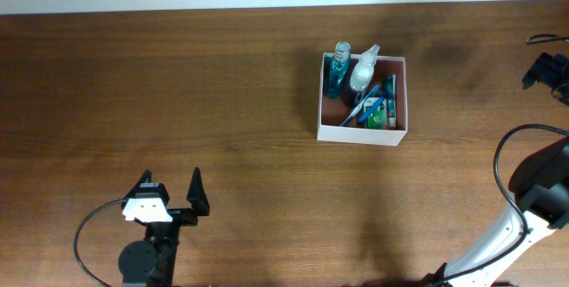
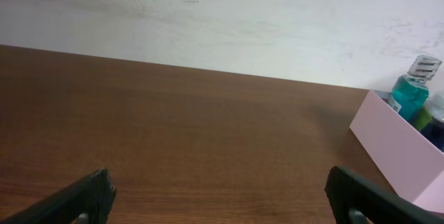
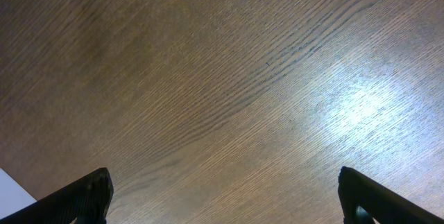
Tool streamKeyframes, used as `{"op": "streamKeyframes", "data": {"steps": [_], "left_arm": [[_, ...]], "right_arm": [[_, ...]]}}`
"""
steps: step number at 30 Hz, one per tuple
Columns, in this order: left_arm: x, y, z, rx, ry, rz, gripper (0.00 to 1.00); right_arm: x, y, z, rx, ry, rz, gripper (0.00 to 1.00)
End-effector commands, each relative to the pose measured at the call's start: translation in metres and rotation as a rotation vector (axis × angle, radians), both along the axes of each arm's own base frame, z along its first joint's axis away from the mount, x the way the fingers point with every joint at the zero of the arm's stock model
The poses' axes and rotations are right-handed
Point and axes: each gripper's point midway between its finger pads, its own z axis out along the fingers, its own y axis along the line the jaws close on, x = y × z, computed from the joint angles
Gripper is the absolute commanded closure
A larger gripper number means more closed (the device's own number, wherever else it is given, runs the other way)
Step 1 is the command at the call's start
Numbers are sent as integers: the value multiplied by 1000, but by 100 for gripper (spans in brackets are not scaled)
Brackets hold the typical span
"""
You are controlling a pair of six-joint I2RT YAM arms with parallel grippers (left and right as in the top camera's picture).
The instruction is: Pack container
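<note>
The container [image 1: 360,133], a square white-walled box with a pink inside, stands right of the table's middle. It holds a blue bottle [image 1: 338,72], a white spray bottle [image 1: 363,73] and green and blue packets [image 1: 379,109]. My left gripper [image 1: 171,180] is open and empty near the front left, far from the box. In the left wrist view the gripper [image 2: 222,189] has bare wood between its fingers, with the container [image 2: 395,148] and the blue bottle [image 2: 411,92] at the right edge. My right gripper [image 3: 224,189] is open over bare wood.
The right arm [image 1: 542,180] with its cable rises at the right edge of the table. A pale wall [image 2: 222,16] runs behind the table's far edge. Brown wood surrounds the box on all sides.
</note>
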Motion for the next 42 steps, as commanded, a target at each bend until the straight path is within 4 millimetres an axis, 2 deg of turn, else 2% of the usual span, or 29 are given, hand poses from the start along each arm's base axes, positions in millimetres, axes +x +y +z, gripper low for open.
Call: {"op": "streamKeyframes", "data": {"steps": [1, 29, 32, 35, 42], "left_arm": [[0, 3, -1, 3, 2, 14, 1], [0, 3, -1, 3, 2, 14, 0], [0, 3, -1, 3, 2, 14, 0], [0, 3, -1, 3, 2, 14, 0], [0, 3, -1, 3, 2, 14, 1]], "right_arm": [[-3, -2, 2, -7, 2, -14, 1], [-3, -2, 3, -8, 1, -13, 1], [-2, 3, 14, -23, -20, -3, 1], [1, 12, 35, -52, -58, 25, 1], [11, 47, 114, -198, -219, 100, 1]]}}
